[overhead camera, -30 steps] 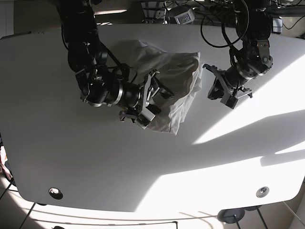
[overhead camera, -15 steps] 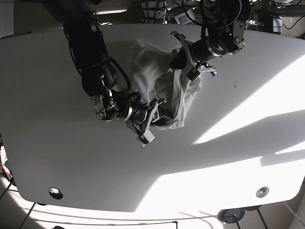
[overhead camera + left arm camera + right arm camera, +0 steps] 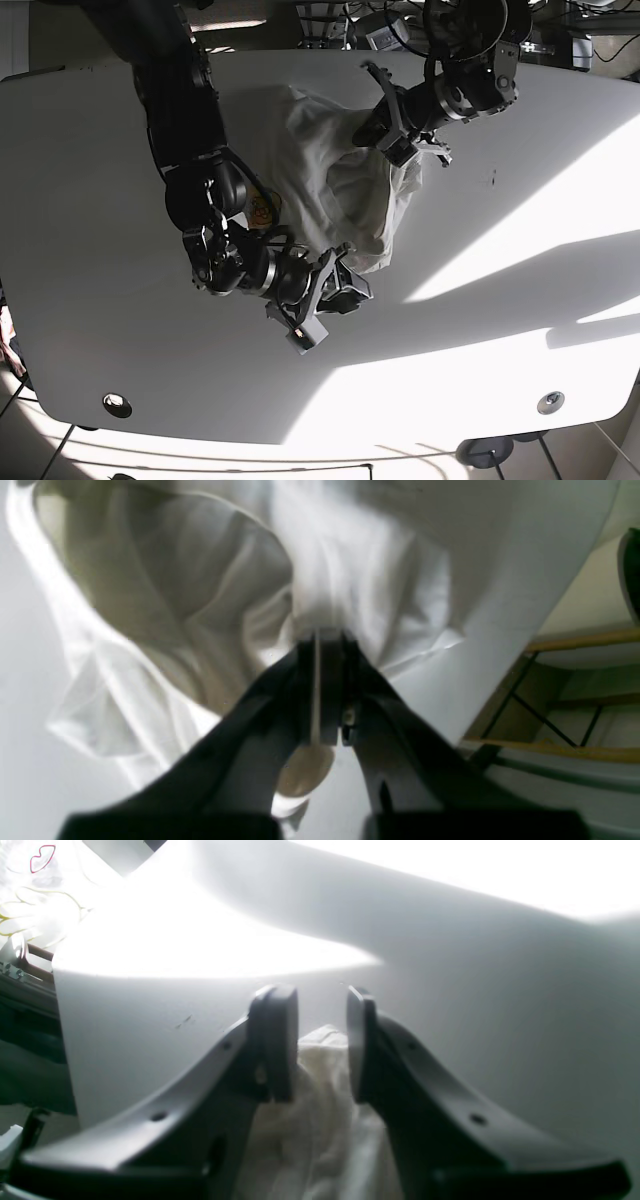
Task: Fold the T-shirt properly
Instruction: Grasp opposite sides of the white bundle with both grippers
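Note:
The white T-shirt [image 3: 330, 180] lies bunched and wrinkled on the white table [image 3: 480, 330], at the back middle. My left gripper [image 3: 383, 133] is at the shirt's upper right edge. In the left wrist view it [image 3: 322, 640] is shut and empty above the shirt [image 3: 200, 605]. My right gripper [image 3: 345, 285] is at the shirt's lower front edge. In the right wrist view its jaws [image 3: 322, 1040] stand narrowly apart with nothing between them.
Cables and equipment [image 3: 385, 30] crowd the table's back edge. Two round fittings [image 3: 117, 405] [image 3: 550, 402] sit near the front edge. Bright sun patches cross the right and front of the table. A wooden frame [image 3: 575, 690] shows beyond the table edge.
My left gripper swung from the table right of the shirt to its upper right edge. My right gripper moved toward the front and narrowed its jaws in the air.

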`<act>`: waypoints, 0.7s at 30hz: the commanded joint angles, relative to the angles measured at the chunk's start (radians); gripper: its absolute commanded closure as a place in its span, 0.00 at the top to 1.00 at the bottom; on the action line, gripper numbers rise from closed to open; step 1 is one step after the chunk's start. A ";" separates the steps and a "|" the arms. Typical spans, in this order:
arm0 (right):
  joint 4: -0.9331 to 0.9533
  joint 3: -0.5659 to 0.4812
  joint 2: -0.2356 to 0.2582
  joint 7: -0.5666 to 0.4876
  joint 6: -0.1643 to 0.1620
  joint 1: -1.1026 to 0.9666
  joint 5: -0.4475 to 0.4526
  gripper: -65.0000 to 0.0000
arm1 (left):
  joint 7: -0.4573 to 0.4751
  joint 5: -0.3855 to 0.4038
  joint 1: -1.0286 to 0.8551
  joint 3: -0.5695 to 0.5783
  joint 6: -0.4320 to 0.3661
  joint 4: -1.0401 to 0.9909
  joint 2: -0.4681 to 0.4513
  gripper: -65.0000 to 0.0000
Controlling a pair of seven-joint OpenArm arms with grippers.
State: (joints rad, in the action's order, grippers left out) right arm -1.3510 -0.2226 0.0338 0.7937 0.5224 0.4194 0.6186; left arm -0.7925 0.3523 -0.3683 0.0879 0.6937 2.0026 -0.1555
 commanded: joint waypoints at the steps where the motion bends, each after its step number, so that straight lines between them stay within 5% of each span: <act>1: -0.087 0.032 0.035 0.022 0.009 -0.017 0.019 0.24 | 0.022 0.017 0.007 0.036 0.004 0.017 -0.002 0.00; 8: -0.261 0.035 0.125 0.036 0.011 -0.192 0.019 0.24 | 0.022 0.006 0.012 0.051 0.004 -0.035 0.000 0.01; 16: -0.264 0.035 0.136 0.030 0.014 -0.330 0.019 0.24 | 0.022 0.004 0.107 -0.234 0.004 -0.213 -0.092 0.01; 21: -0.439 0.036 0.179 0.031 0.014 -0.437 0.019 0.24 | 0.022 0.012 0.228 -0.377 0.004 -0.259 -0.152 0.01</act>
State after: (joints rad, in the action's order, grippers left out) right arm -1.7672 -0.1875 0.2134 0.8501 0.5262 -0.0330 0.6086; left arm -0.7990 0.3370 -0.1520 -0.2916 0.6945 1.7264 -0.3027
